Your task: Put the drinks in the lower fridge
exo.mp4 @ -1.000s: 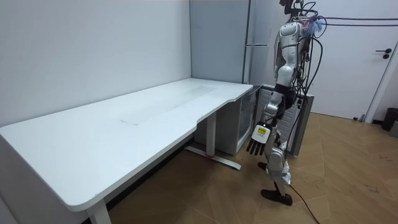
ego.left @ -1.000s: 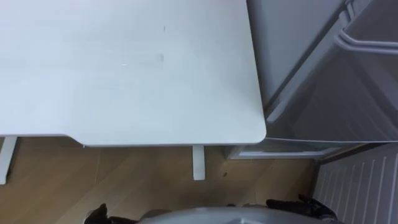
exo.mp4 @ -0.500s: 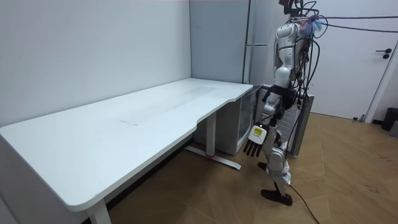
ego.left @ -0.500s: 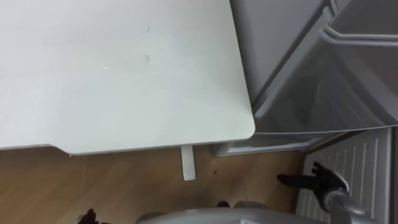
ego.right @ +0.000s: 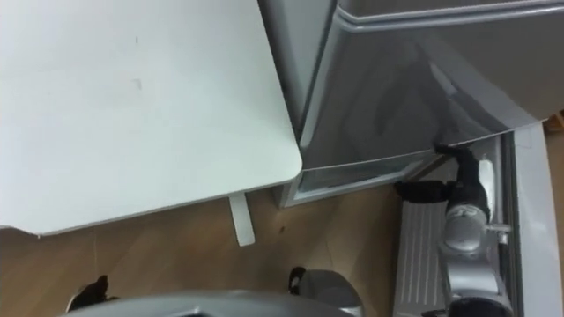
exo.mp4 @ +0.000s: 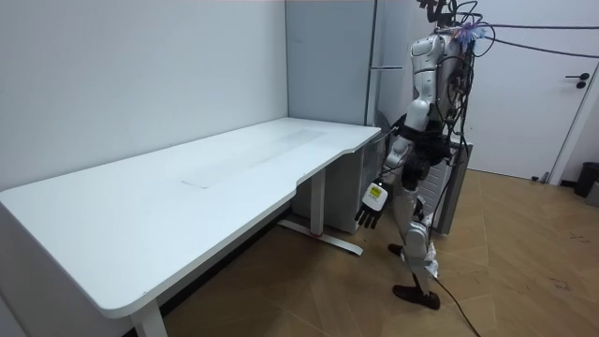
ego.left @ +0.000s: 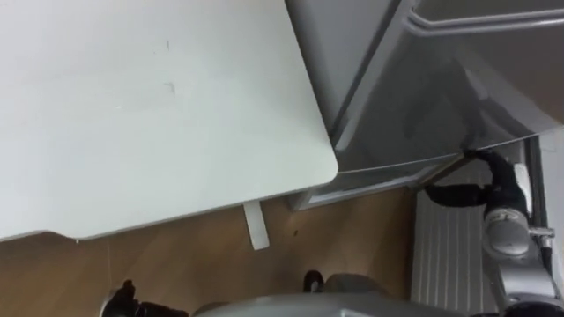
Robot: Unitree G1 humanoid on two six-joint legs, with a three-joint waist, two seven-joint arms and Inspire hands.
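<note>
The grey fridge (ego.left: pixel 414 97) stands at the right, just past the white table's (ego.left: pixel 150 114) rounded corner. My right hand (ego.left: pixel 490 180) is raised to the lower corner of a grey fridge door. Its dark fingertips (ego.right: pixel 458 155) touch the door's bottom edge and the thumb sticks out sideways. It holds nothing. My left hand (exo.mp4: pixel 372 200) hangs beside the table's end with straight fingers, and its dark fingertips (ego.left: pixel 123 298) peek in at the bottom left. In the room view I stand upright just past the table's end, in front of the fridge (exo.mp4: pixel 332 94).
A white ribbed panel (ego.left: pixel 445 255) lies low at the right, below my right hand. A white table leg (ego.left: pixel 254 224) stands under the table's corner on the wooden floor (ego.left: pixel 176 255). A white door (exo.mp4: pixel 552 94) is at the room view's right.
My right hand has risen from low by the ribbed panel up to the fridge door's lower corner. The left arm has moved only slightly towards the table. The eye view has shifted.
</note>
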